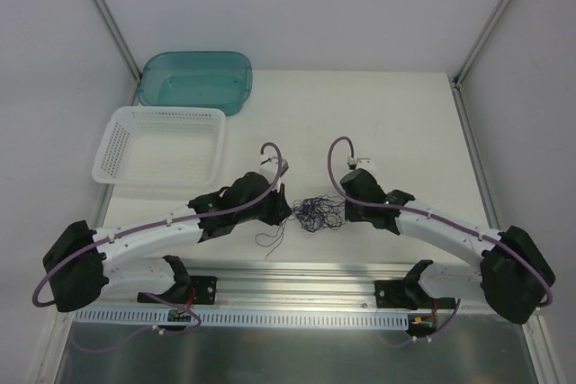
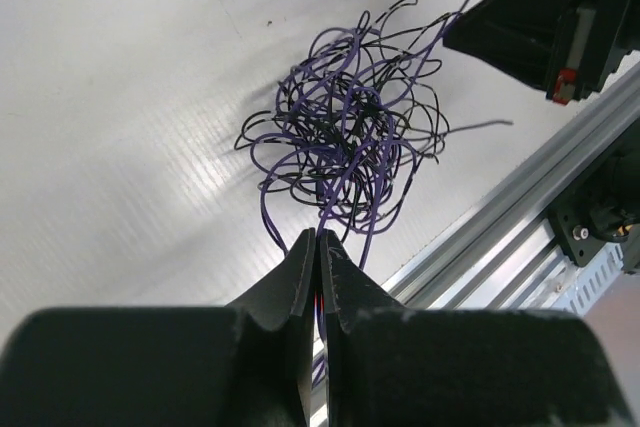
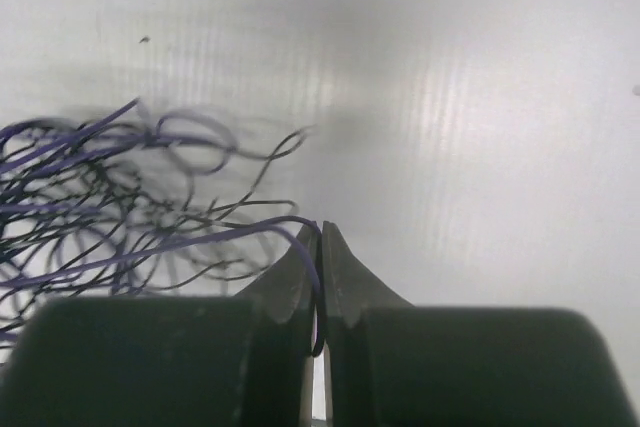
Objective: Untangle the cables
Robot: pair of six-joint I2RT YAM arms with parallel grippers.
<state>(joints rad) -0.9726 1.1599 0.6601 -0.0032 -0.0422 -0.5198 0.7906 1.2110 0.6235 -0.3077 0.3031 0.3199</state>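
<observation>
- The cables (image 1: 317,213) lie in one knotted clump of purple and black strands on the worktop (image 1: 396,123), just beyond the aluminium rail (image 1: 306,278) and between the two grippers
- The left gripper (image 2: 316,239) has its jaws pressed together at the clump's edge, and seems to pinch a purple strand that runs into the slit between them
- The right gripper (image 3: 320,232), about as far beyond the rail, is also pressed together, nipping a purple strand that arcs into its tips
- Risk: if both held strands pass through the dense middle, pulling them apart would likely cinch the knot instead of loosening it
- Risk: strands this thin may slip out of the jaws, or the whole clump may drag along behind one gripper
- Risk: a few loose ends trail toward the rail, so a pull that way could snag them in its slots
- Hard to tell: whether each gripper holds one strand or several, and whether both hold the same one
- In the overhead view the right gripper's fingertips are hidden under the wrist body
- The right wrist view is blurred and cuts the clump off at its left edge, so the strands cannot be counted or traced
</observation>
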